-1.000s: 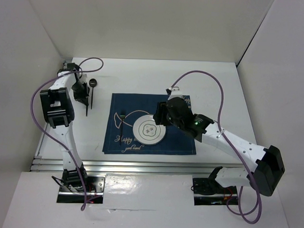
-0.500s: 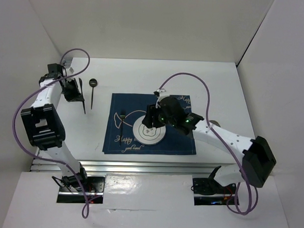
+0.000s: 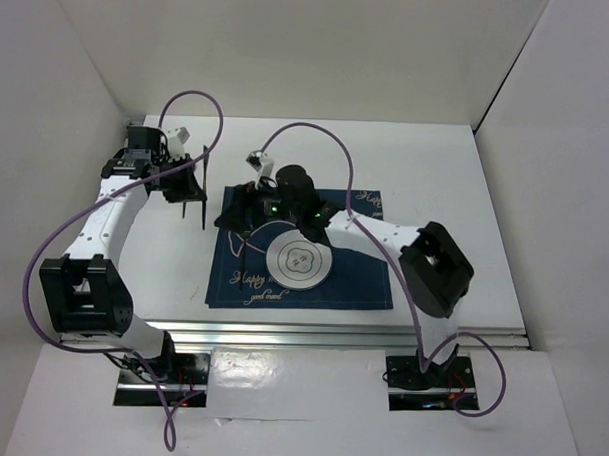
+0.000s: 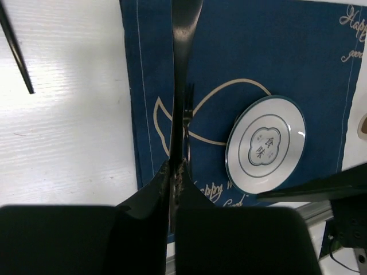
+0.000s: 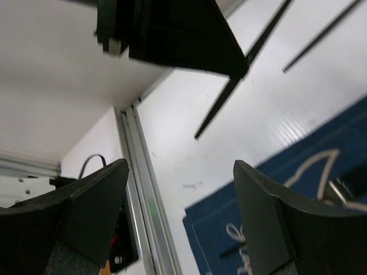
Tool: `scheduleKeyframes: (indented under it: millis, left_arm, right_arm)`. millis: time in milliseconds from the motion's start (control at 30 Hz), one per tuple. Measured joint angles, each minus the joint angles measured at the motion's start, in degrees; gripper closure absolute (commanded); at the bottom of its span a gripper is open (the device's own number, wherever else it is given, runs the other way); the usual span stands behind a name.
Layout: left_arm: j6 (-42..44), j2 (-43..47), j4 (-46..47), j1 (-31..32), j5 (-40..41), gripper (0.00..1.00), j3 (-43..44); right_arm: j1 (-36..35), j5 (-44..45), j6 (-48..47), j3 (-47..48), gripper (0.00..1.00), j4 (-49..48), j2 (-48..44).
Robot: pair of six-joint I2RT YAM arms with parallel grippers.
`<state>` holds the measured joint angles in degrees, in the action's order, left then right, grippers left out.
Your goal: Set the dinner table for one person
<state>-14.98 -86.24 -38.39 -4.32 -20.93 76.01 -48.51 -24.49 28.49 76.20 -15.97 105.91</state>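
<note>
Crowding is the risk: the right gripper (image 5: 180, 177) hangs wide open and empty over the fork (image 4: 187, 117) at the left of the placemat (image 3: 363, 285). It sits just beside the left gripper (image 4: 174, 175), which is clamped on a thin dark utensil (image 4: 182, 69), so either arm can clip the other and knock the utensil onto the dinner table (image 3: 436, 183) beneath. A second ago the right arm was at the right rim of the plate (image 3: 299, 260) with narrower jaws; the left was farther from the mat half a second ago.

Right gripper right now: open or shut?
Open: in its wrist view the right gripper shows jaws wide apart, nothing between them.
</note>
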Motion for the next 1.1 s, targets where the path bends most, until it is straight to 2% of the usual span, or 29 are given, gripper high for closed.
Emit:
scheduleKeyframes:
  millis: [133, 300, 433, 467, 600, 633, 767, 833, 867, 1100]
  left_arm:
    - [-0.4, 0.7, -0.5, 1.4, 0.1, 1.00, 0.0]
    - [-0.9, 0.9, -0.6, 2.8, 0.3, 1.00, 0.0]
    - [-2.0, 0.9, -1.0, 3.5, 0.3, 1.00, 0.0]
    - [-2.0, 0.9, -1.0, 3.5, 0.2, 1.00, 0.0]
    - [-2.9, 1.3, -1.0, 3.5, 0.1, 1.00, -0.6]
    - [-3.1, 1.5, -1.0, 3.5, 0.1, 1.00, -0.7]
    - [-3.0, 2.4, -0.9, 3.3, 0.8, 1.00, -0.9]
    - [-3.1, 2.4, -0.9, 3.3, 0.9, 1.00, -1.0]
    - [-3.1, 2.5, -0.9, 3.3, 0.9, 1.00, -1.0]
    - [-3.5, 2.6, -0.9, 3.5, -0.9, 1.00, -1.7]
  right_arm:
    - [0.0, -2.8, 3.8, 3.8, 0.24, -7.9, 6.2]
    - [0.0, -3.4, 8.1, 6.3, 0.29, -9.4, 11.8]
    - [-0.2, -3.4, 9.9, 6.3, 0.44, -9.6, 12.8]
    - [-0.2, -3.4, 10.3, 6.4, 0.54, -9.9, 12.9]
    - [-0.3, -3.3, 11.4, 7.8, 0.78, -10.4, 13.6]
    - [-0.3, -3.1, 11.6, 8.1, 0.79, -10.2, 13.9]
    - [-0.3, -2.7, 12.8, 8.5, 0.81, -9.9, 14.5]
    - [-0.3, -2.6, 13.2, 8.6, 0.77, -9.9, 14.6]
    - [-0.3, -2.6, 13.4, 8.6, 0.71, -9.8, 14.6]
    - [-0.4, -2.8, 14.5, 9.6, 0.65, -10.1, 16.2]
